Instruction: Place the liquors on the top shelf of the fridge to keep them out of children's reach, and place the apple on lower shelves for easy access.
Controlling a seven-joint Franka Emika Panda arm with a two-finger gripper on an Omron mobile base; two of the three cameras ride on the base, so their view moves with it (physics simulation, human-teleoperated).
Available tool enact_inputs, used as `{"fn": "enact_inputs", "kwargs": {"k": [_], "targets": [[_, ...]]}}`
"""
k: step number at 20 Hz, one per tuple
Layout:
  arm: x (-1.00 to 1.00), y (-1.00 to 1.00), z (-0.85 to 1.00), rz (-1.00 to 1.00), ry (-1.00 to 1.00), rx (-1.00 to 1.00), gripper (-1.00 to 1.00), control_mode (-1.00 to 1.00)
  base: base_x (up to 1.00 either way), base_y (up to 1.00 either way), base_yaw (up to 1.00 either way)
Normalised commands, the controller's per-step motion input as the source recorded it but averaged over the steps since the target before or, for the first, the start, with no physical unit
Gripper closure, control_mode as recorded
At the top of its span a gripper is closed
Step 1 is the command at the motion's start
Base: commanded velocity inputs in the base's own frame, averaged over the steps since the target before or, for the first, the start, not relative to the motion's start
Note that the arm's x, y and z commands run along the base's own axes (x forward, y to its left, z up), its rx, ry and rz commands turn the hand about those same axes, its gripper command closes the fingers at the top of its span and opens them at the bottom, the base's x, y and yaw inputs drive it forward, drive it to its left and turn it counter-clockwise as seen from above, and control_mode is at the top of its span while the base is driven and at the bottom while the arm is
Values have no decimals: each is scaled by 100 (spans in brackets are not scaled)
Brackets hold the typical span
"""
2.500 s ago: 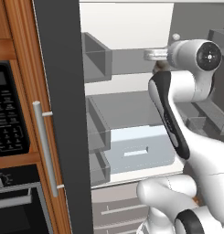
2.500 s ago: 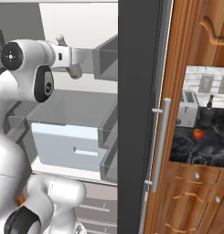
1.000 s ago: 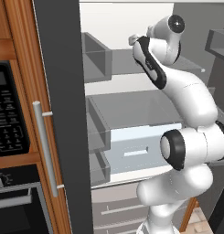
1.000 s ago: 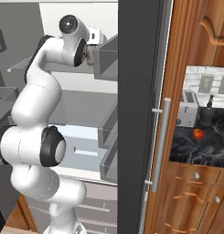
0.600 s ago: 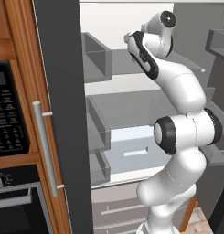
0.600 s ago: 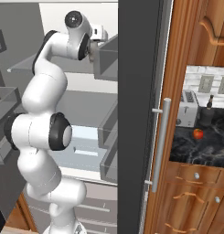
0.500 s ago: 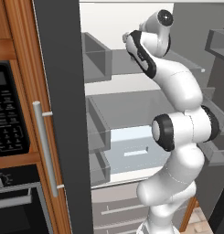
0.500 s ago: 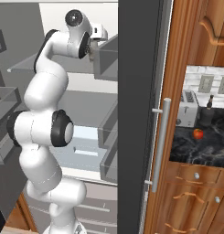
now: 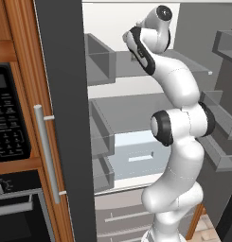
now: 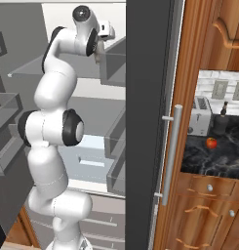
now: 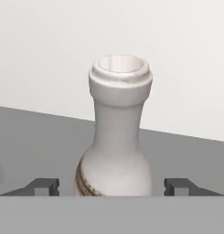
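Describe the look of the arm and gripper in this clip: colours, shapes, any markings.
The arm is glossy white, built of rounded tubular links with bulging joints. Dark bands ring the joints, and round black caps sit at the elbow and near the wrist. The hand section is white with a black panel. The gripper ends in two small dark grey blocky fingertips. No cables or lettering are visible.

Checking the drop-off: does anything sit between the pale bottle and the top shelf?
Nothing visible does. The pale bottle stands upright on the top shelf, with the gripper fingertips apart on either side of it.
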Motion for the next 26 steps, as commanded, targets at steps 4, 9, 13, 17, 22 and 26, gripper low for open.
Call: {"fn": "enact_inputs", "kwargs": {"k": [4, 9, 13, 17, 22, 26], "targets": [[0, 0, -8, 1, 0, -3, -100, -100, 0, 0, 0], [-3, 0, -26, 0, 0, -4, -100, -100, 0, 0, 0], [-10, 0, -48, 0, -5, -3, -100, -100, 0, 0, 0], [-44, 0, -35, 0, -2, -4, -100, -100, 0, 0, 0], [-94, 0, -22, 0, 0, -5, -100, -100, 0, 0, 0], [-100, 0, -32, 0, -1, -2, -100, -100, 0, 0, 0]]}}
